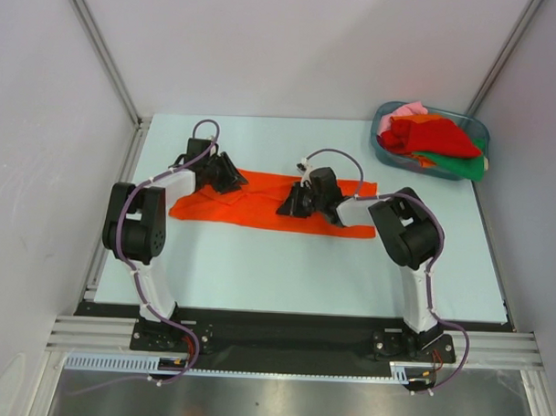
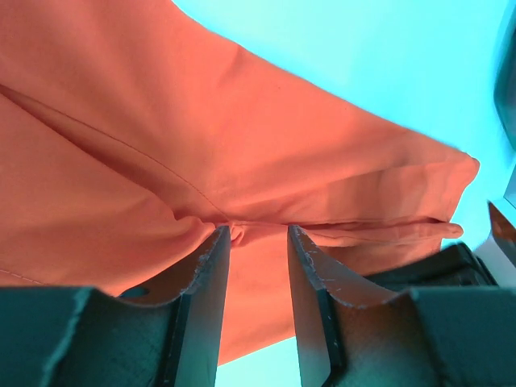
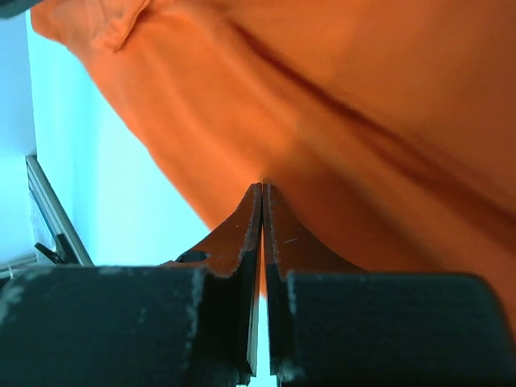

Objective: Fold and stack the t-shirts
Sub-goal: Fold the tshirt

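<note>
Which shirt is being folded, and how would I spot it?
Look at the pale table. One orange shirt lies spread out across its middle. The other shirts are bunched together in the tub at the far right corner, so it is the only one lying out alone.

An orange t-shirt point(image 1: 260, 203) of soft matt cloth, creased, with a fine stitched seam. The counter point(image 1: 303, 273) is smooth, pale blue and matt. At two o'clock, a tub point(image 1: 381, 146) of translucent bluish plastic, slightly glossy, holds more matt cloth t-shirts point(image 1: 436, 136). The left gripper point(image 2: 258, 231) has fingers point(image 2: 201, 306) of dark matt plastic with rough, scuffed edges. At six o'clock lies a brushed metal sheet point(image 1: 298, 405).
</note>
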